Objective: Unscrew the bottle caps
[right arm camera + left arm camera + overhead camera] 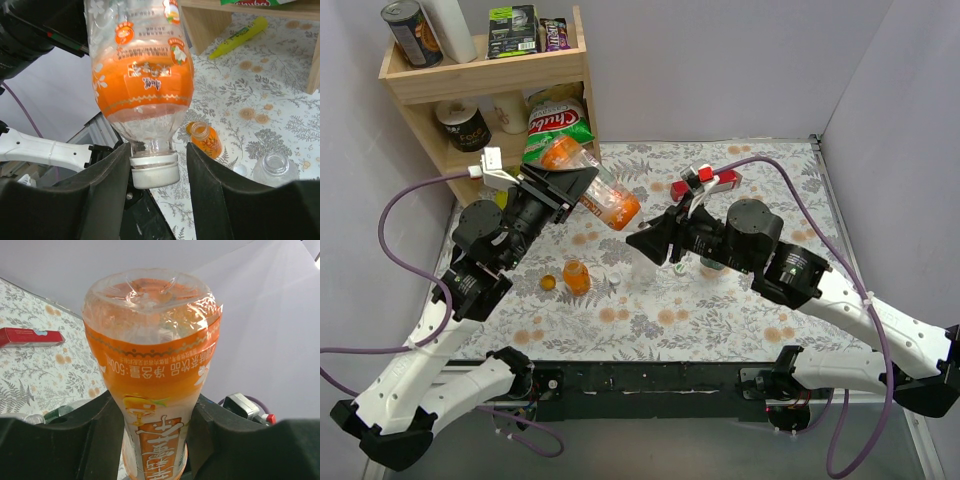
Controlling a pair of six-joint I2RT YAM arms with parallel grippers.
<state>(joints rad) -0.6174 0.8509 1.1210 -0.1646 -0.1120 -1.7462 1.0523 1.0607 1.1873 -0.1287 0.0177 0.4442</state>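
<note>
My left gripper (pixel 565 185) is shut on the slim orange bottle (pixel 605 198) and holds it tilted above the table. In the left wrist view the bottle (pixel 150 355) fills the frame with its base toward the camera. My right gripper (pixel 645 240) is open, and its jaws straddle the bottle's white cap (pixel 155 170). The left jaw touches the cap and the right jaw stands apart from it. The short orange bottle (pixel 577 277) stands open on the table next to an orange cap (pixel 548 283). A clear open bottle (pixel 275 167) stands by a pale cap (pixel 240 170).
A red box (pixel 705 185) lies at the back of the floral table cloth (pixel 770 170). A wooden shelf (pixel 490 80) with cans and a snack bag (pixel 558 125) stands at the back left. A yellow tube (pixel 240 35) lies near the shelf's foot.
</note>
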